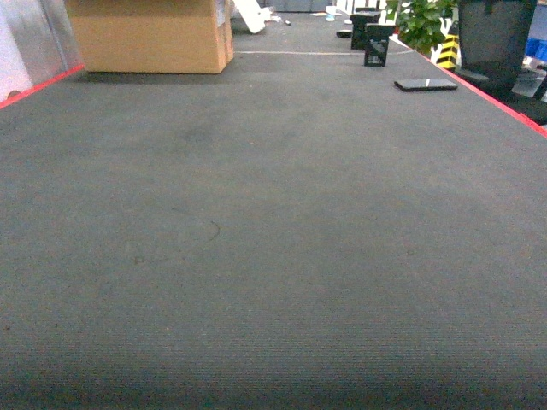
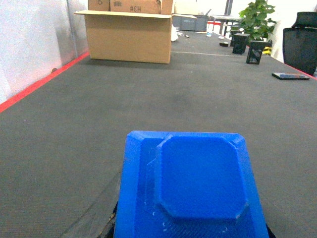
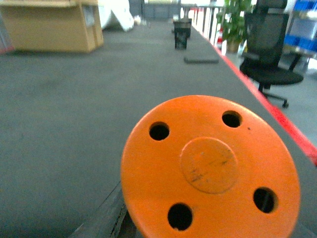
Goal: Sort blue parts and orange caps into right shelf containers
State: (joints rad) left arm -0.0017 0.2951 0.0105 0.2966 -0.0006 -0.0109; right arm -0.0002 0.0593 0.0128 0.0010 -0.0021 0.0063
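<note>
A blue part, a flat block with a raised eight-sided face, fills the bottom of the left wrist view, held above the dark table top. My left gripper is shut on it; only one grey finger shows beside it. An orange cap, a round disc with several holes, fills the lower right wrist view. My right gripper holds it, one finger showing under its left edge. Blurred blue boxes on a rack far right look like the right shelf containers. Neither gripper shows in the head view.
A dark grey table top stretches ahead, edged by red lines. A cardboard box stands far left. Small black stands, a flat black object, a plant and an office chair are far right.
</note>
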